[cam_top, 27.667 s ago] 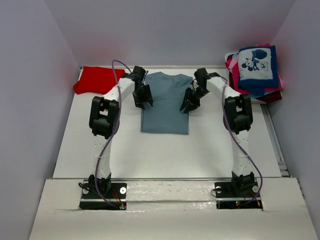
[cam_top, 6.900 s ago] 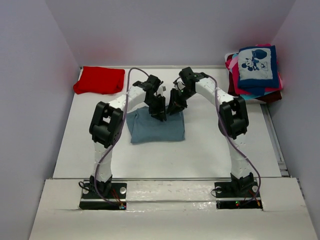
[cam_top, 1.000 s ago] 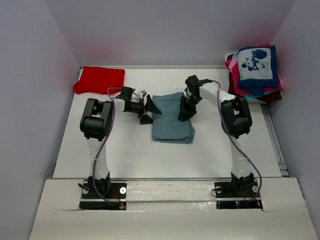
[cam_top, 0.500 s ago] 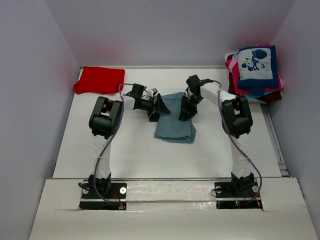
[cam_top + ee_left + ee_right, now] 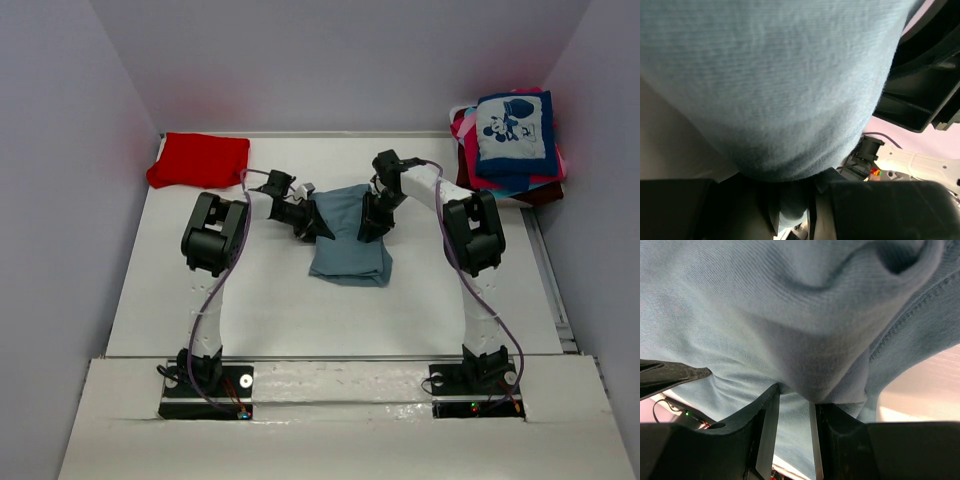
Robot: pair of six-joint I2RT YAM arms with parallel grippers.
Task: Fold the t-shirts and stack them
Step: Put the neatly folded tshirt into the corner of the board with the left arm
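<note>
The folded grey-blue t-shirt lies mid-table, its far end lying beyond both grippers. My left gripper is shut on the shirt's left edge; in the left wrist view a fold of blue cloth runs down between the dark fingers at the gripper. My right gripper is shut on the right edge, and in the right wrist view bunched cloth is pinched at the gripper. A folded red t-shirt lies at the far left corner.
A stack of folded t-shirts, the navy cartoon-mouse one on top with pink, teal and maroon below, sits at the far right corner. Walls close in the table on three sides. The arm bases stand at the near edge.
My left gripper moved right to the shirt's left edge and went from wide open to shut on the cloth. The right gripper kept its hold and place.
</note>
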